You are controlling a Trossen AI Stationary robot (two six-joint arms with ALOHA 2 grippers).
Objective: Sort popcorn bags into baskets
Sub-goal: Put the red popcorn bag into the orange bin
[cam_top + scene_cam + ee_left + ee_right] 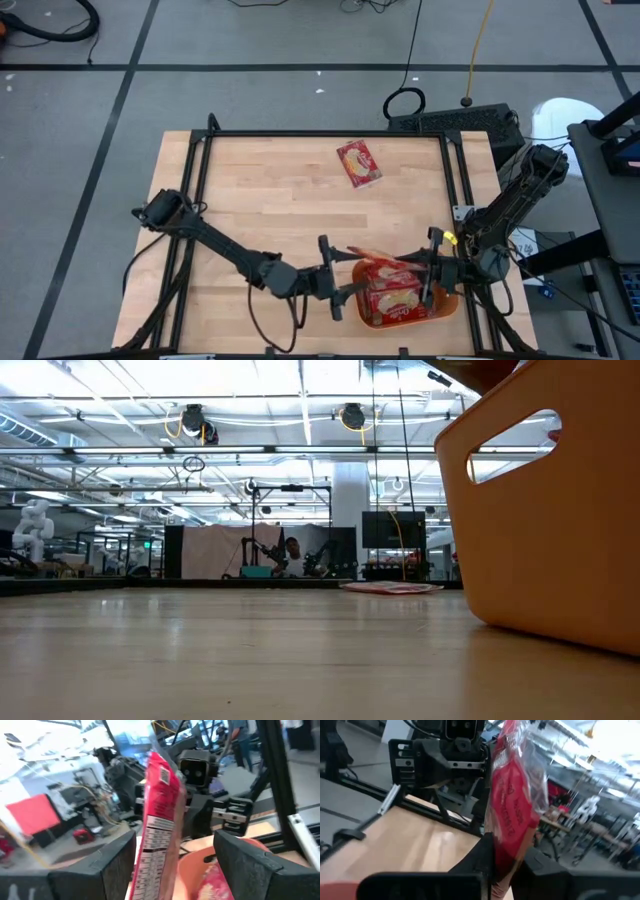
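Note:
A red popcorn bag [372, 254] hangs on edge in the air over the far rim of the orange basket [447, 306], which stands at the table's near right. My right gripper [405, 264] is shut on it. My left gripper [352, 278] is open, with one finger on each side of the bag's other end [159, 815]. The basket holds more red bags [392, 298]. Another bag [358, 163] lies flat on the table toward the far edge and also shows in the low view [390, 588]. My right gripper pinches one end of the bag [499, 862] between its two fingers, which come in level from the table's right. The bag juts out past the fingertips [512, 795], standing on edge and lifted clear of the basket and table. My left gripper: the bag runs close beside one finger [117, 865]; I cannot tell whether they touch.
The basket's wall with its handle slot [560, 510] fills the right of the low view. Bare wood spreads across the table's left and middle [260, 190]. A black frame rail [320, 133] borders the table.

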